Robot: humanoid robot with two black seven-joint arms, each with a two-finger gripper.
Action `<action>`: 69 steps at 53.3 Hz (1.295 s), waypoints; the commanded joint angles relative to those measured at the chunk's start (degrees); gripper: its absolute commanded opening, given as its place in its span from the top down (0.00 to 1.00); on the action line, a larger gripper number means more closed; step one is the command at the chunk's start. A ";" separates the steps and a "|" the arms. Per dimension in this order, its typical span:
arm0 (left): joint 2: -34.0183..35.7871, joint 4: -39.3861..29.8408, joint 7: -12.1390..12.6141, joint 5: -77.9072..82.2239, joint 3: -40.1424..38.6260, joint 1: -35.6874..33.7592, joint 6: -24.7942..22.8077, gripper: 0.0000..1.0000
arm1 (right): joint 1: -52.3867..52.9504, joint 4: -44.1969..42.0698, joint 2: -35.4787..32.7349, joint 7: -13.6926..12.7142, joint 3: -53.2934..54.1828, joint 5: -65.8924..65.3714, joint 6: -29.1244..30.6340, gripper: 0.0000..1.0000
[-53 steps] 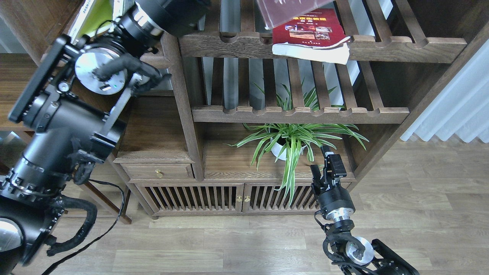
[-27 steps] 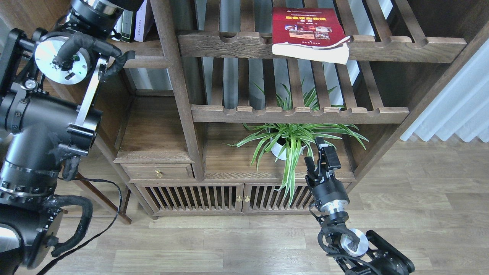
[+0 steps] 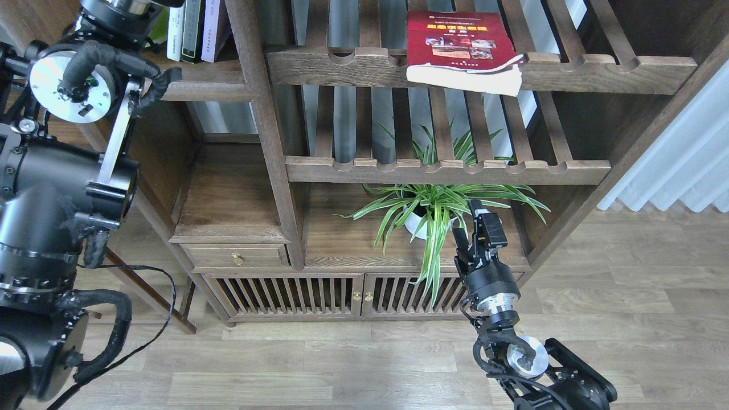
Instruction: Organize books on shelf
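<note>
The red book [image 3: 455, 35] with a yellow title and photos lies flat on the upper slatted rack, its white pages hanging over the front rail. Upright books [image 3: 193, 28] stand on the dark-brown shelf [image 3: 205, 86] at the upper left, with a yellow-green sliver [image 3: 162, 24] beside them. The maroon book is out of view. My left arm [image 3: 74, 85] rises past that shelf and leaves the top edge, so its gripper is out of view. My right gripper [image 3: 475, 228] is low, in front of the plant, open and empty.
A potted spider plant [image 3: 433, 208] stands on the lower board, just left of my right gripper. A second slatted rack [image 3: 444, 169] runs above it. A thick post [image 3: 267, 125] divides the bookcase. A cabinet with slatted doors [image 3: 319, 296] and a white curtain [image 3: 678, 165] are also in view.
My left arm has swung left and upward, and the maroon book it carried at the top has left the view. My right gripper has risen a little toward the plant.
</note>
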 commanded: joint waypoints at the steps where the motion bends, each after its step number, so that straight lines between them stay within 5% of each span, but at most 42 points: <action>1: 2.74 0.00 0.01 -0.30 -1.36 0.79 0.00 0.98 | -0.01 -0.44 0.19 0.00 0.00 0.09 0.00 0.06; 18: 10.57 0.09 -0.17 -2.85 -5.76 1.93 0.00 0.97 | -0.01 -0.62 0.19 0.00 0.00 0.09 0.00 0.06; 69: 29.73 2.11 0.01 -7.16 -16.66 22.32 0.00 0.98 | 0.08 -0.97 1.86 0.00 -1.41 0.00 0.00 0.06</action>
